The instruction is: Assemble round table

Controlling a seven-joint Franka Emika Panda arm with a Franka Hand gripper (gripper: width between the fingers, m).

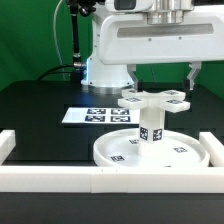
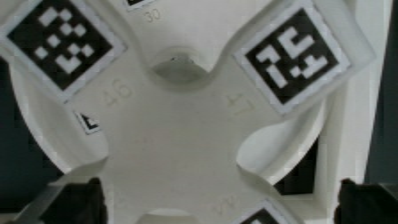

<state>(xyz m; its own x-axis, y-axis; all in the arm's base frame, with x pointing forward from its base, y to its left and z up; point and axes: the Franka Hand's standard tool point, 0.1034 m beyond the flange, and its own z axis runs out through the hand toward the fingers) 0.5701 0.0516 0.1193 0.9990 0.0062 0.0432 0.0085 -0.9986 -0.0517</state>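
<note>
The large rimmed round disc [image 1: 118,152] lies on the black table near the front rail. The short square post [image 1: 151,128] stands upright on it and carries the flat cross-shaped piece [image 1: 156,98] on top. My gripper [image 1: 163,78] hangs just above the cross-shaped piece, open, with one finger [image 1: 193,74] on each side. In the wrist view the cross-shaped piece [image 2: 187,120] fills the picture with its tags. My gripper [image 2: 214,205] stands open above it.
White border rails run along the front [image 1: 110,180], the exterior view's left [image 1: 8,146] and right [image 1: 213,146]. The marker board [image 1: 92,115] lies flat behind the disc. The robot's white base [image 1: 105,70] stands at the back.
</note>
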